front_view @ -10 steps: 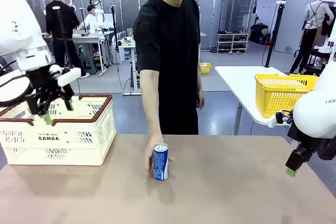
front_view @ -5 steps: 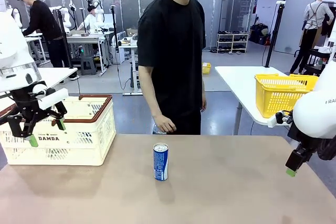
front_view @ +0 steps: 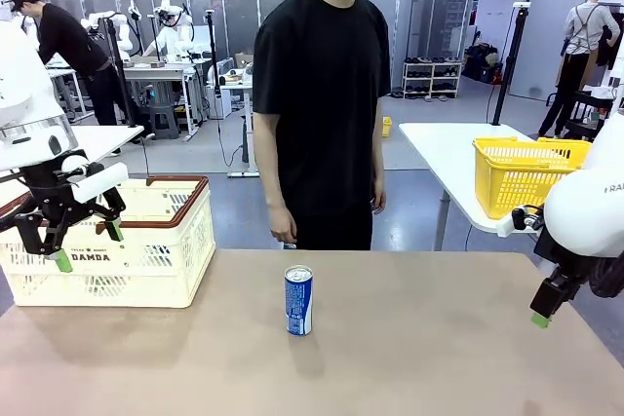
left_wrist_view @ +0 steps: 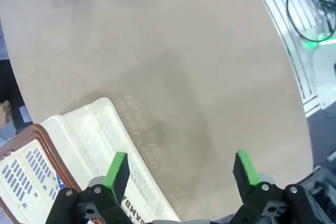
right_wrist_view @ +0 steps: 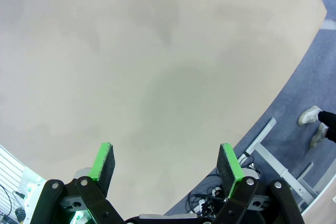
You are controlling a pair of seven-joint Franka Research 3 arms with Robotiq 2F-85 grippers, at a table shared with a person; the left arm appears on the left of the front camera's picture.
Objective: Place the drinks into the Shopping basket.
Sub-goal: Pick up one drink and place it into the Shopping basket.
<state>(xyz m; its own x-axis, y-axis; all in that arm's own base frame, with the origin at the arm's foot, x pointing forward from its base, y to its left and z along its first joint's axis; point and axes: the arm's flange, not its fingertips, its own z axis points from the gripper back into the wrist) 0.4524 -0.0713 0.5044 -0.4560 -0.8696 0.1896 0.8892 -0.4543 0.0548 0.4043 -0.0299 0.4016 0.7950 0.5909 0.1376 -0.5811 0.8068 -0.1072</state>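
Basket (front_view: pixel 146 260) at our ten o'clock now sits behind our wide-open, empty left gripper (front_view: pixel 86 244), the person's hand (front_view: pixel 284 231) has left the blue can (front_view: pixel 298 300) at twelve, ready to pick, right gripper (right_wrist_view: pixel 167 166) open, empty.

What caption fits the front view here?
Blue can stands alone mid-table; open left gripper hangs before the cream basket, person standing behind.

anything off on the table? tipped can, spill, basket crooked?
Nothing stands out. The blue can stands upright mid-table, no spill around it. The Shopping basket sits flat at the table's left edge. The left gripper in front of the basket and the right gripper are both open and empty.
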